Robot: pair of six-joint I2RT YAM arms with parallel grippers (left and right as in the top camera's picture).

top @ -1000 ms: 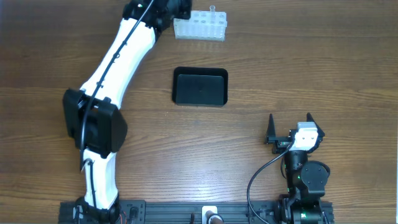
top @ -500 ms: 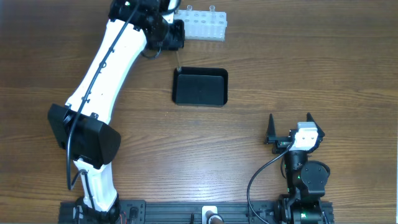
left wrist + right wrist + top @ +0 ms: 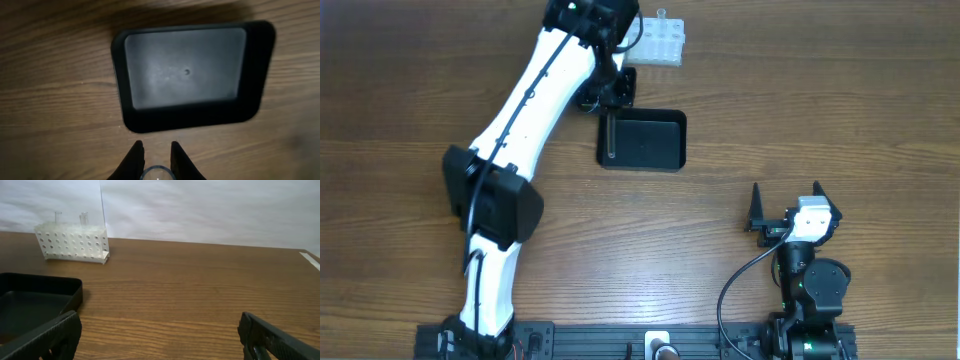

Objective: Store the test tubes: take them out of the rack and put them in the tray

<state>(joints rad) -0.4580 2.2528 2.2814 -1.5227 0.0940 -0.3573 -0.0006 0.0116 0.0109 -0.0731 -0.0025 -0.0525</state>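
The white test tube rack (image 3: 657, 43) stands at the table's far edge with a tube (image 3: 662, 14) sticking up from it. In the right wrist view the rack (image 3: 73, 243) holds two upright tubes (image 3: 83, 218). In front of the rack lies the empty black tray (image 3: 665, 140). My left gripper (image 3: 618, 95) hangs over the tray's left rim, shut on a clear test tube (image 3: 611, 135) that points straight down. In the left wrist view the tube's rim (image 3: 156, 173) sits between the fingers (image 3: 134, 159), short of the tray (image 3: 185, 70). My right gripper (image 3: 786, 205) rests open near its base.
Bare wooden table surrounds the tray and rack. The left arm's white links (image 3: 535, 110) slant across the table's left half. A pale wall (image 3: 200, 210) rises behind the table's far edge.
The left gripper has pulled a tube out of the rack's left end and carried it toward the tray's left rim. The right arm has stayed still.
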